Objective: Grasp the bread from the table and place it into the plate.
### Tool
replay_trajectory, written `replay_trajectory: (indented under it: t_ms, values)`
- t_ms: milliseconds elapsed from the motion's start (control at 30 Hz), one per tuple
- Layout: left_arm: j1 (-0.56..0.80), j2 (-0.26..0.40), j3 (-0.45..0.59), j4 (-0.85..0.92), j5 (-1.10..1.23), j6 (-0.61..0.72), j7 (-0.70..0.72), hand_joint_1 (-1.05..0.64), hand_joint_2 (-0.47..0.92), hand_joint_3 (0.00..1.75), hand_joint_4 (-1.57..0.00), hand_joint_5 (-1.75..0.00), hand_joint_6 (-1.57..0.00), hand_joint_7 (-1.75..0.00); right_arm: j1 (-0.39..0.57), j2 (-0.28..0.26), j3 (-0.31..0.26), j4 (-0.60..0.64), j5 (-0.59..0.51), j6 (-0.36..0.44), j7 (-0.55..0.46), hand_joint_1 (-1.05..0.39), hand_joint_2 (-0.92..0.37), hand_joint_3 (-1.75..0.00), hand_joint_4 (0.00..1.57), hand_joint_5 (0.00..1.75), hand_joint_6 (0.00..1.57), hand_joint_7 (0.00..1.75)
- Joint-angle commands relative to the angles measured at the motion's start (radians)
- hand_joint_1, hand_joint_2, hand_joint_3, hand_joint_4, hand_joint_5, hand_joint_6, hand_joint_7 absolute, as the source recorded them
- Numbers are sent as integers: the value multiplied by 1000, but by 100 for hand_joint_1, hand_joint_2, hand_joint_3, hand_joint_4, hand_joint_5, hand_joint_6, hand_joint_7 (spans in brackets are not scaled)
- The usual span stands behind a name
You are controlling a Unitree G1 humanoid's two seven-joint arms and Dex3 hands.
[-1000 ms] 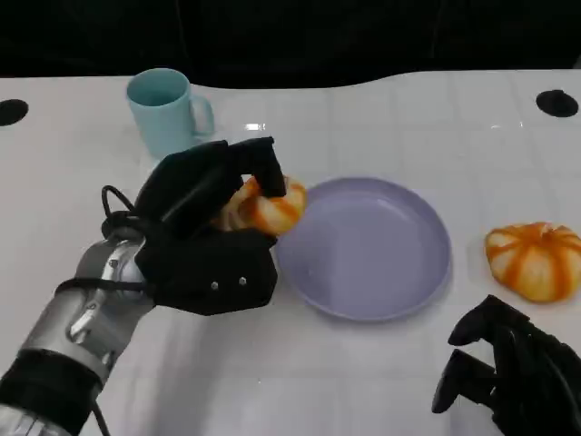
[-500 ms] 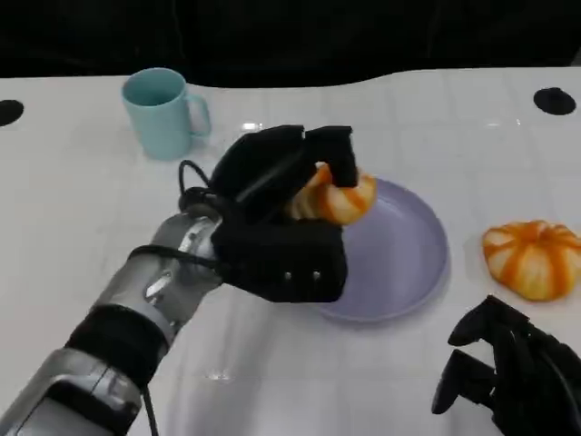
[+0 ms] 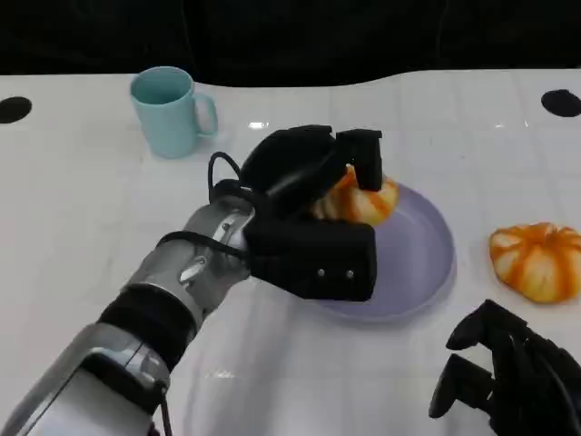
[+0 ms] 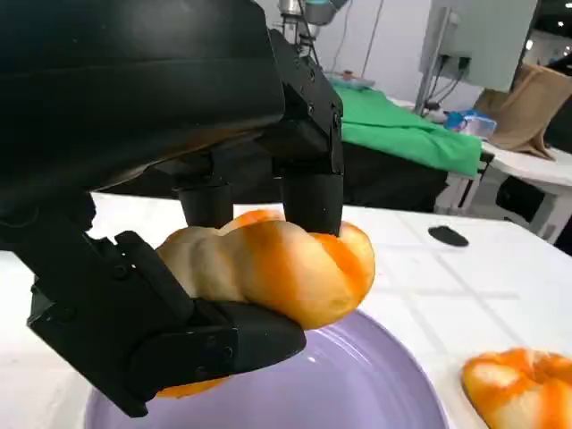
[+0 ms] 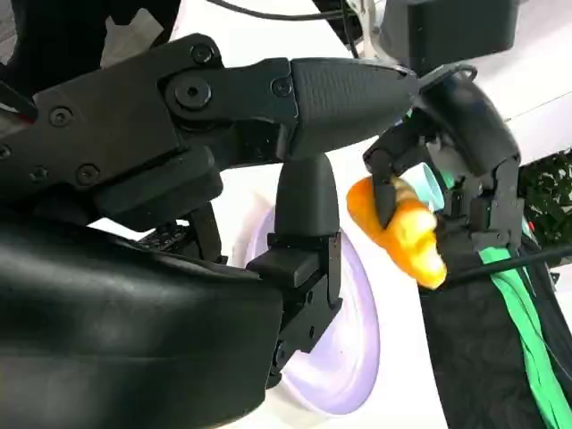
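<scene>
My left hand (image 3: 309,218) grips an orange-striped bread roll (image 3: 365,198) and holds it above the left part of the lilac plate (image 3: 422,263). In the left wrist view the roll (image 4: 277,264) sits pinched between the black fingers (image 4: 308,192) and the thumb, just over the plate (image 4: 366,393). The right wrist view shows the same roll (image 5: 402,228) in the left hand (image 5: 456,134), raised off the plate (image 5: 349,340). My right hand (image 3: 508,381) hovers over the table's near right, holding nothing, its fingers apart.
A second striped roll (image 3: 537,261) lies on the table right of the plate, also in the left wrist view (image 4: 518,389). A light blue mug (image 3: 168,111) stands at the back left. Dark round holes (image 3: 561,102) mark the table's far corners.
My left hand has carried the roll to the right, from beside the plate's left rim to above the plate. The right hand has stayed put.
</scene>
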State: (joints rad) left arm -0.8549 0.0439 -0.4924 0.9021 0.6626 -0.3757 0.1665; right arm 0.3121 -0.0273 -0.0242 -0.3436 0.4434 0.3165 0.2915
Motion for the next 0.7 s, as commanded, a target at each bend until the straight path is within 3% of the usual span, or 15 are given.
replay_trajectory:
  t_ms: [33,100,233,700]
  values:
    - [-32,2,-23,50,19,-32,30,-20,58,95,-86,-175,-62,-175,7,-3,1,-11,0,-14,-1,-50,-92,-44,63,175,44,164]
    - [-36,-2,-25,67,15,-41,29,-21,59,91,-85,-175,-62,-175,8,0,1,-15,4,-9,-5,-50,-92,-44,63,175,44,164]
    - [-37,-14,-19,88,-2,-45,11,-21,57,106,-82,-175,-66,-155,11,1,2,-22,7,-2,-10,-50,-92,-44,63,175,44,163]
    - [-42,-15,-20,99,-3,-51,14,-21,56,108,-81,-175,-67,-153,11,2,2,-24,7,-1,-11,-50,-92,-44,63,175,44,163]
